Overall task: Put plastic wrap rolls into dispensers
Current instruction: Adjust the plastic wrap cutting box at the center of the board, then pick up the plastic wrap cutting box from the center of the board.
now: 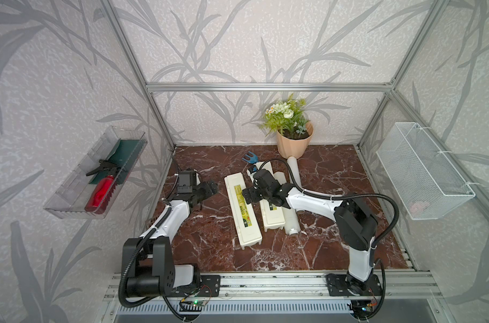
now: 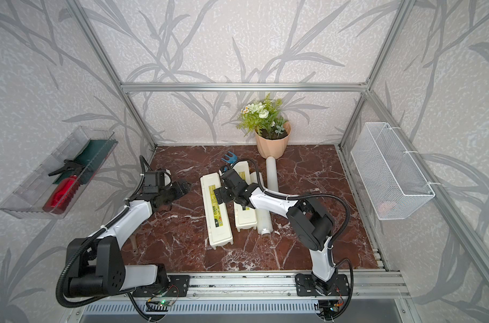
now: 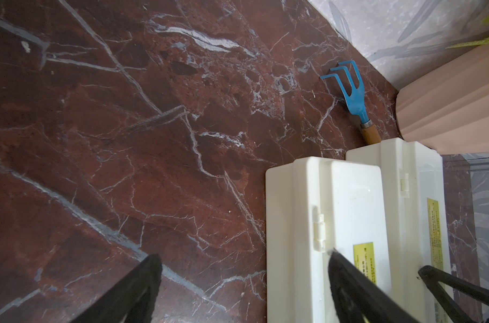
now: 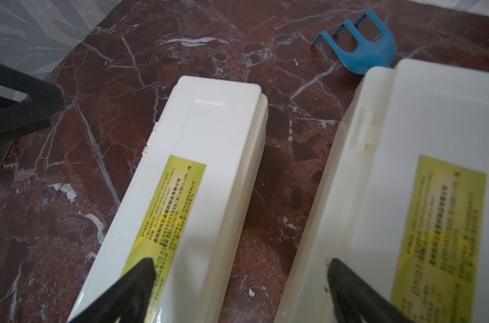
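Two closed dispensers (image 1: 242, 209) lie side by side on the surface (image 1: 335, 173), before the flower pot (image 1: 293, 144). One plastic wrap roll (image 1: 289, 221) lies just beside them, another roll (image 1: 295, 170) nearer the pot. The right arm (image 1: 310, 197) holds its jaws spread above the dispensers. The jaws of the left arm (image 1: 176, 212), farther from the pot, are spread too.

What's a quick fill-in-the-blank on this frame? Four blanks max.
1. Both long cream-white plastic dispensers have their hinged lids ____.
2. The number of translucent-white plastic wrap rolls lying on the red-brown marble table is ____.
3. The small garden rake has a ____ metal head.
4. The right gripper has its jaws ____.
Missing words: closed; two; blue; open.
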{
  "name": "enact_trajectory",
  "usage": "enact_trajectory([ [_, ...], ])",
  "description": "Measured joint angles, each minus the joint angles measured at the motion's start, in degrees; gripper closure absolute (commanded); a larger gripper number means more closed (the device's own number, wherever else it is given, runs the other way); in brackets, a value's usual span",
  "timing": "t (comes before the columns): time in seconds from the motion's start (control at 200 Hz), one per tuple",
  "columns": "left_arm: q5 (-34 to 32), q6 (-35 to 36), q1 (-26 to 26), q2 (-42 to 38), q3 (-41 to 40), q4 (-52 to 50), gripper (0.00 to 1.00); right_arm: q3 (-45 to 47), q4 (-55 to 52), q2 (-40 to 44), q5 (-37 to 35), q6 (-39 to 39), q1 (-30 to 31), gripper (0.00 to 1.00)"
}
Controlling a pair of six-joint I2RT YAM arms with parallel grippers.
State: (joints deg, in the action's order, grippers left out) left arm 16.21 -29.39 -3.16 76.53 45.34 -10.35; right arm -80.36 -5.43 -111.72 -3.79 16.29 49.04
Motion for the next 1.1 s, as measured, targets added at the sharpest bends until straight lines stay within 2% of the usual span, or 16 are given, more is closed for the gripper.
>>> enact_trajectory([
  [0.14,0.0,0.1,-0.7,0.2,3.5,-1.8,0.07,-3.6,-3.1,-0.5,1.2,0.5,2.4,0.01],
  [0.305,0.2,0.3,-2.9,0.2,8.2,-3.1,0.07,-14.8,-8.9,-6.1,0.7,2.4,5.6,0.01],
  [0.55,0.8,1.0,-5.4,0.5,9.2,-5.0,0.07,-29.5,-19.6,-16.8,-7.7,4.1,7.5,0.0],
  [0.85,2.7,1.6,-7.1,2.0,9.2,-5.5,0.07,-35.1,-27.0,-19.6,-16.8,1.6,10.0,0.0],
  [0.97,3.6,1.6,-7.8,3.1,9.2,-5.4,0.07,-36.6,-28.9,-20.7,-17.6,1.5,11.0,0.0],
  [1.1,4.6,1.5,-8.4,4.2,9.2,-5.1,0.07,-42.2,-30.9,-24.6,-17.4,1.9,11.1,0.0],
])
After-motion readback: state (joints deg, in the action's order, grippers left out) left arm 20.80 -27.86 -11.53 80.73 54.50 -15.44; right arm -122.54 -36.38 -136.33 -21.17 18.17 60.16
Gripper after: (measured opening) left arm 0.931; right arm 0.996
